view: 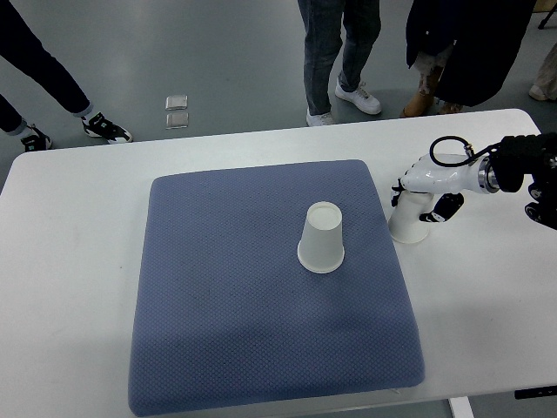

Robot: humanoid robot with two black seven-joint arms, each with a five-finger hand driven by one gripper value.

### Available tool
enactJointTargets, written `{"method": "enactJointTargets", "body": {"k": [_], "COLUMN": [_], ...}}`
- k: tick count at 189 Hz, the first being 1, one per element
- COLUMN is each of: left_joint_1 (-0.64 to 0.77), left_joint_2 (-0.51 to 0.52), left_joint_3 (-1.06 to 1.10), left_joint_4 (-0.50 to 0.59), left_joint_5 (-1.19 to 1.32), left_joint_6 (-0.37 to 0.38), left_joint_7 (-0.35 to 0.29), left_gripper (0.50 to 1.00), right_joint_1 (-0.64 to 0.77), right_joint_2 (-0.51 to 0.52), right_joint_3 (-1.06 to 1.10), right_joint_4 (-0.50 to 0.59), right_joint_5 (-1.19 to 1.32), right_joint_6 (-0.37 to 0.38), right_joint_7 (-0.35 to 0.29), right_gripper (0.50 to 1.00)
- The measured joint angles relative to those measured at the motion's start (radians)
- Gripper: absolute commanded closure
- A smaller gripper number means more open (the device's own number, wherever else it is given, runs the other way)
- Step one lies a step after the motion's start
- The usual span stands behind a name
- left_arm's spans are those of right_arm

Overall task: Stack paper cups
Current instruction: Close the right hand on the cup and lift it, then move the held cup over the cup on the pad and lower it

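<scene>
- Two paper cups sit apart, unstacked, so the job looks barely begun: one cup (321,239) stands upside down near the middle of the blue mat (218,296), and a second cup (409,219) stands just off the mat's right edge on the bare white table (78,261).
- Right hand (422,196), white-shelled with dark fingers, reaches in from the right of the mat and wraps around that second cup; its fingers appear closed on the cup's sides, though how firm the hold is cannot be told.
- No left arm shows anywhere in the view.
- What remains, by the look of things: lift the held cup, carry it over the mat and set it down over the cup waiting there.
- Both cups are plain white, tapered, wider at the mouth than at the flat base; the one on the mat shows its round base rim upward, and the paper looks thin and matt.
- Mat is a soft, padded square with rounded corners and a fine dotted weave; the table under it is smooth and glossy-pale.
- Beyond the table's far edge, away from the mat, several people's legs and shoes (357,96) stand on a grey floor.
</scene>
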Motion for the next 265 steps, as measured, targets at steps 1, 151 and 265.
{"method": "enactJointTargets", "body": {"k": [1,151,265], "left_joint_1": [0.0,0.0,0.0], "left_joint_2": [0.0,0.0,0.0], "left_joint_3": [0.0,0.0,0.0], "left_joint_4": [0.0,0.0,0.0], "left_joint_5": [0.0,0.0,0.0], "left_joint_6": [0.0,0.0,0.0], "left_joint_7": [0.0,0.0,0.0], "left_gripper": [0.5,0.5,0.5], "right_joint_1": [0.0,0.235,0.453], "right_joint_2": [0.0,-0.032,-0.053], "right_joint_3": [0.0,0.008,0.015], "right_joint_4": [0.0,0.079,0.278], "right_joint_5": [0.0,0.027,0.118], "right_joint_6": [0.0,0.078,0.28], "right_joint_7": [0.0,0.044,0.109], "right_gripper": [0.906,0.906,0.906]}}
